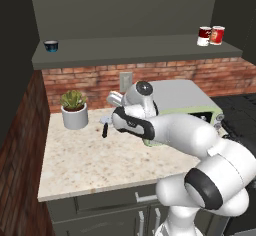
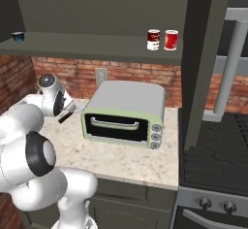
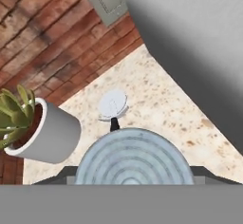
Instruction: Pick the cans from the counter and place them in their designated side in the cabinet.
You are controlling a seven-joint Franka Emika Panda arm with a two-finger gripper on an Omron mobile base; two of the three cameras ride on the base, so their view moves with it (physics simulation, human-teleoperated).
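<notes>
Cans: three in all. Two stand on the cabinet shelf, above the oven's right end: a dark red and white can and, touching or just beside it, a bright red can. The third, a grey-rimmed can, is seen from above in the hand view, left of the oven.
Task cans: one already on the shelf; the grey-rimmed one is low over the counter, between the claw's fingers.
Claw: the gripper sits just left of the oven. Its dark tips flank the grey-rimmed can, but whether they press on it cannot be told.
Writing: the shelf cans carry pale labels, too small to read. The ridged can top shows no print.
Oven: one, pale green, with three knobs at its right front.
Bowl: one blue bowl on the shelf, far left of the oven.
Plant: one, in a white pot, left of the oven.
Outlet: one, on the brick wall behind the oven.
White disc: one, with a dark stem, between pot and oven.
</notes>
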